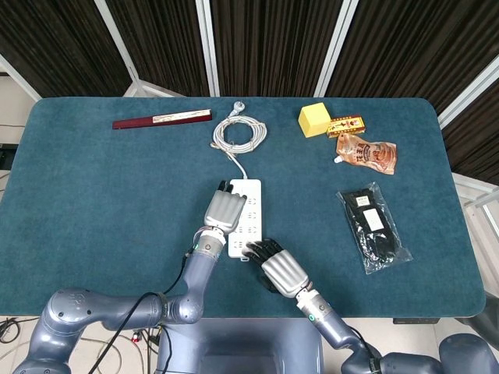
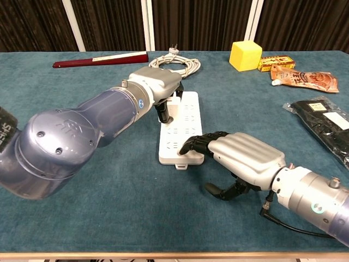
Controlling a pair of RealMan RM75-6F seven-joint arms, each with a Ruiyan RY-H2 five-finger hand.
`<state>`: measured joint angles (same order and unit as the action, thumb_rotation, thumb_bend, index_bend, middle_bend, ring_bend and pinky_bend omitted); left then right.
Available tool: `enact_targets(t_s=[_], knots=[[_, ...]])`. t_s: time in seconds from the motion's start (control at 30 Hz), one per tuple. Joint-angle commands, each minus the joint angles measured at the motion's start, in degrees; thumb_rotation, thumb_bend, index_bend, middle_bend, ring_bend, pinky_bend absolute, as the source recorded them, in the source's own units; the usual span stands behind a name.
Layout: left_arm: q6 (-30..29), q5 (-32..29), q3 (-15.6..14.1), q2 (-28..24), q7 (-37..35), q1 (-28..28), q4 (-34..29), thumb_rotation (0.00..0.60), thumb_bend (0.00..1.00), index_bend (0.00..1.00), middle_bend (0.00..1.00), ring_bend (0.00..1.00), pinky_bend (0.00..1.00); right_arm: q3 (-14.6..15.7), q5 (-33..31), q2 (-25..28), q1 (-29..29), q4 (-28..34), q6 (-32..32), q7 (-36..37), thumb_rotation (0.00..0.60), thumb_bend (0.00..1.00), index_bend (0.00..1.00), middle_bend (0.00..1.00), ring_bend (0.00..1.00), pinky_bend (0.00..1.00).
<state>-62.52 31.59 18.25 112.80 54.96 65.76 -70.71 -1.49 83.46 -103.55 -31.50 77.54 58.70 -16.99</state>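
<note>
Left hand [image 2: 158, 84] rests knuckles-up across the far half of the white power strip [image 2: 182, 117], fingers and thumb closing around a white plug block on it; a true grip cannot be confirmed. Right hand [image 2: 240, 158] sits lower right of centre, fingertips [image 2: 188, 146] pressing the strip's near end, thumb spread on the table [image 1: 93, 195], holding nothing. The strip lies at frame centre, its coiled cable [image 1: 240, 132] toward the top. Judgement: the right hand is steadying the strip while the left closes on the plug block. The next move calls for a confirmed grip on the block before any lift or slide.
</note>
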Motion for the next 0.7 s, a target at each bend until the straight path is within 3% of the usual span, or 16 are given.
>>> enact_targets(t_s=[0.03, 0.7], knots=[[0.0, 0.3, 0.2, 0.2, -0.1, 0.0, 0.1, 0.6, 0.34, 0.63, 0.66, 0.2, 0.14, 0.0, -0.1, -0.1, 0.0, -0.1, 0.0, 0.1, 0.6, 0.49, 0.2, 0.28, 0.16, 0.15], [-0.6, 2.1, 0.5, 1.6, 0.4, 0.1, 1.0, 0.6, 0.34, 0.68, 0.72, 0.24, 0.14, 0.3, -0.2, 0.0, 0.2, -0.2, 0.1, 0.3, 0.6, 0.49, 0.2, 0.28, 0.16, 0.15]])
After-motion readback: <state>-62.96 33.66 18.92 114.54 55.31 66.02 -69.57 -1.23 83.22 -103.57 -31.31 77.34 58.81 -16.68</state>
